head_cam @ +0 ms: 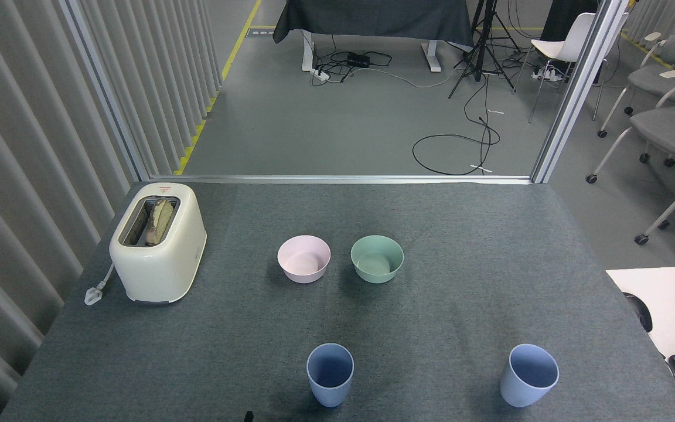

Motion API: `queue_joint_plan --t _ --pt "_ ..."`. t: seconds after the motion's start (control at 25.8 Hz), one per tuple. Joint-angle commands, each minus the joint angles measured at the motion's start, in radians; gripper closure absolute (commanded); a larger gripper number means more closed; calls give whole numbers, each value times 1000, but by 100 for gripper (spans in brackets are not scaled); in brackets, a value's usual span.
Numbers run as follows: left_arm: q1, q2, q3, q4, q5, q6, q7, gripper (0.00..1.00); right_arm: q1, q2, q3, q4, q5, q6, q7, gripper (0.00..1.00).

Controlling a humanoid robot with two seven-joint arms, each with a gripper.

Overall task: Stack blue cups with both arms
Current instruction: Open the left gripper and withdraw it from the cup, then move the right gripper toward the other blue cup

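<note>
Both cups [330, 374] [528, 375] stand apart, upright, at the bench's [466, 246] near edge; neither pincer shows, state unknown. Next: grasp one.

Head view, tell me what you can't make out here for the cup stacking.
- Both grippers: out of the head view, below the bottom edge; only a tiny dark tip shows, too small to identify.
- Left blue cup and right blue cup: far outer walls hidden by their own bodies.
- Toaster contents: partly hidden inside the slot.
</note>
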Motion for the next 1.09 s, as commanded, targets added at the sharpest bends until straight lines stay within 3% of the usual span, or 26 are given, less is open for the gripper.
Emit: queue_joint_plan --t 0.0,0.31,0.62,0.78,1.05 --pt "10 27 38 -12 1 19 9 0 0 0 0 1 1 0 0 0" --pt "10 43 102 -44 77 4 16 0 0 -3 -11 -1 1 4 3 0" --pt "38 47 110 -64 77 19 13 0 -6 -10 -8 13 12 162 88 0" --pt "42 46 139 -62 78 40 13 0 -58 -14 -12 73 61 182 85 0" --pt "50 54 142 -62 78 48 -1 0 -112 -14 -17 119 58 185 82 0"
